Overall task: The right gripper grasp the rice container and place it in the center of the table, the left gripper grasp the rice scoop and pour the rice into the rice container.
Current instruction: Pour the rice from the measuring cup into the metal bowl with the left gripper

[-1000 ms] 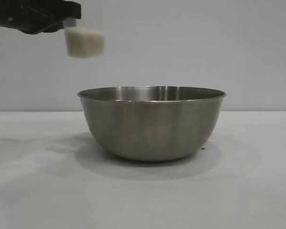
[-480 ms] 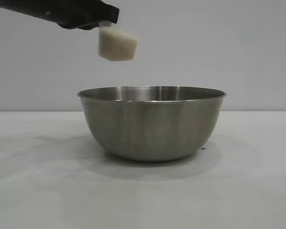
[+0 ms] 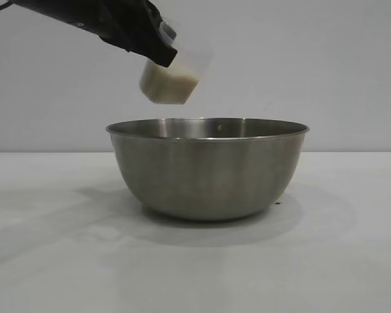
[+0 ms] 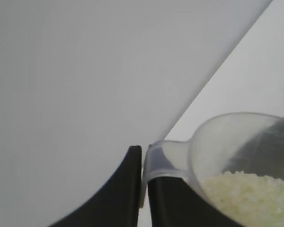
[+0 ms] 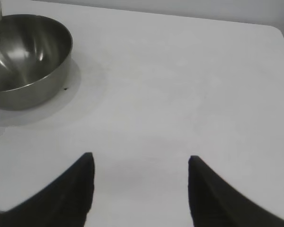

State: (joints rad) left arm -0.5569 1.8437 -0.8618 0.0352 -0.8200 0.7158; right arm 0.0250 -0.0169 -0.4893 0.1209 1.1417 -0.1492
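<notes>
We lose part of the large round stainless-steel bowl point(image 5: 23, 56) past the right wrist view's edge; the small translucent plastic scoop point(image 4: 236, 161) is likewise cropped.

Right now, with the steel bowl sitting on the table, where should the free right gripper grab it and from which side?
Probably the thin rolled rim of the rice container on the side facing the open right gripper: one finger inside, one outside. The smooth curved wall gives little else to pinch, and the left gripper holds the rice scoop over the opposite edge.

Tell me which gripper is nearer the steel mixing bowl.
Left. The left gripper holds the rice scoop just above the steel mixing bowl; the right gripper hovers open over bare table, well away.
</notes>
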